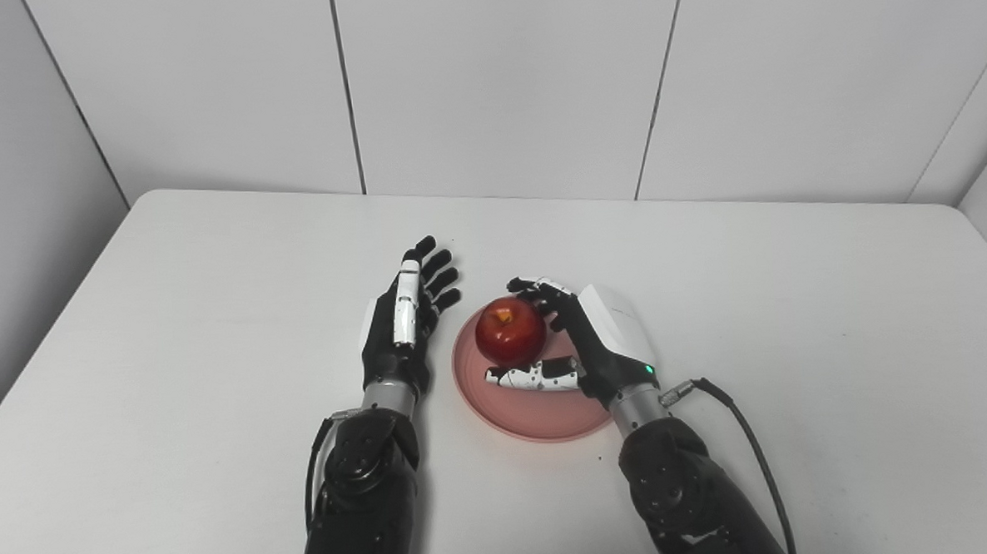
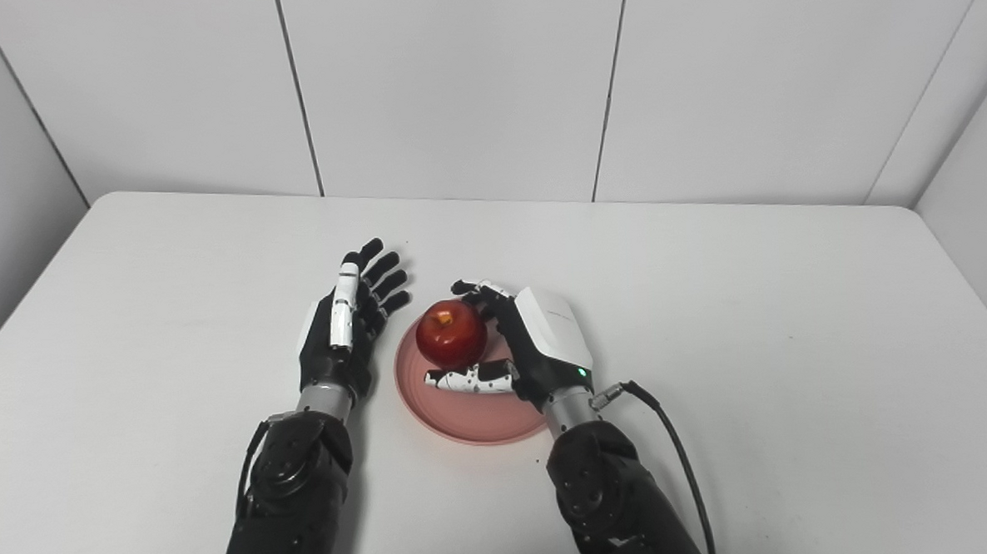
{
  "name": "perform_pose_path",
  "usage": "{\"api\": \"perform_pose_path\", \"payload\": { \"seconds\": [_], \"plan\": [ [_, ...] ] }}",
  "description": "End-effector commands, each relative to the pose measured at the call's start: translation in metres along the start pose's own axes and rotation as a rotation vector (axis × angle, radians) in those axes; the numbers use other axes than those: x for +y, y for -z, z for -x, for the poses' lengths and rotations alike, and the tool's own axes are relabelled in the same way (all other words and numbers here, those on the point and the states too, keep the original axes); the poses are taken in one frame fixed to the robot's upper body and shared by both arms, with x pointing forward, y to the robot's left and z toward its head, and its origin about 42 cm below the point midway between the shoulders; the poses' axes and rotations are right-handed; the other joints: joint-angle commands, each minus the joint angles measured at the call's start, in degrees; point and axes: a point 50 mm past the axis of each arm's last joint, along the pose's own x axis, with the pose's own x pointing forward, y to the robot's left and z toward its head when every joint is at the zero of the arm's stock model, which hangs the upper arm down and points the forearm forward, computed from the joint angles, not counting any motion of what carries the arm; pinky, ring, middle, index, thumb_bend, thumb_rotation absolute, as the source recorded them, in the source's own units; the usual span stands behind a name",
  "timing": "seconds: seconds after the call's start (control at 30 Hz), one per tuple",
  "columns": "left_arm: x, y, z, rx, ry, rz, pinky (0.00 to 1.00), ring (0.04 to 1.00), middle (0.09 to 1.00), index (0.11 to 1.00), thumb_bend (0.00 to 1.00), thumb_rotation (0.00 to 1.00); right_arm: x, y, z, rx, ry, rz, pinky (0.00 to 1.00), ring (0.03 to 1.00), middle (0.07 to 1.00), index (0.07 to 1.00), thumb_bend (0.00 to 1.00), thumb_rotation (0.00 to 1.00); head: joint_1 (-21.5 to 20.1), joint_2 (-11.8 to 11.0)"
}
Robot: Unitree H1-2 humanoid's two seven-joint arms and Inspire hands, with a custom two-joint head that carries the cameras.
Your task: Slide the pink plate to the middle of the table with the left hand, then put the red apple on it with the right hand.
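Left eye view showed both dark forearms entering from the bottom edge onto a white table (image 1: 213,339), a black cable (image 1: 742,433) looping off the right wrist. Nothing else stood on the table, and nothing blocked the way between the hands; grey wall panels (image 1: 493,77) closed off the far side.

Just beyond the forearms lay the pink plate (image 1: 533,413) near the table's middle, flat on the surface. The right hand (image 1: 579,340) reached over the plate's right part, its white back turned up and to the right, thumb stretched along the near side of the red apple (image 1: 510,331) and fingers curled round the far side. The apple sat upright in that grasp on the plate's far half; whether it rested fully on the plate or was held just clear of it could not be told.

The left hand (image 1: 404,322) lay just left of the plate, apart from it, fingers spread and pointing away, holding nothing.
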Motion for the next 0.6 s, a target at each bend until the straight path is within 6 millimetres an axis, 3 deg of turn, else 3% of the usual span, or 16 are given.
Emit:
{"api": "perform_pose_path", "payload": {
  "seconds": [0.0, 0.33, 0.57],
  "plan": [
    [-0.004, -0.001, -0.002, 0.007, 0.001, -0.002, 0.84, 0.861, 0.873, 0.863, 0.34, 1.0, -0.016, -0.016, -0.007, -0.051, 0.051, 0.002, 0.62, 0.703, 0.747, 0.764, 1.0, 0.36, 0.1, 0.0],
    [-0.004, -0.001, -0.003, 0.011, 0.0, 0.001, 0.83, 0.854, 0.87, 0.862, 0.34, 1.0, -0.025, -0.016, -0.002, -0.054, 0.056, -0.026, 0.66, 0.751, 0.797, 0.818, 1.0, 0.41, -0.2, -0.3],
    [-0.003, 0.0, -0.003, 0.01, -0.001, 0.0, 0.83, 0.854, 0.87, 0.863, 0.34, 1.0, -0.037, -0.017, 0.004, -0.068, 0.031, -0.096, 0.75, 0.835, 0.877, 0.892, 1.0, 0.49, -0.4, -0.4]
  ]
}}
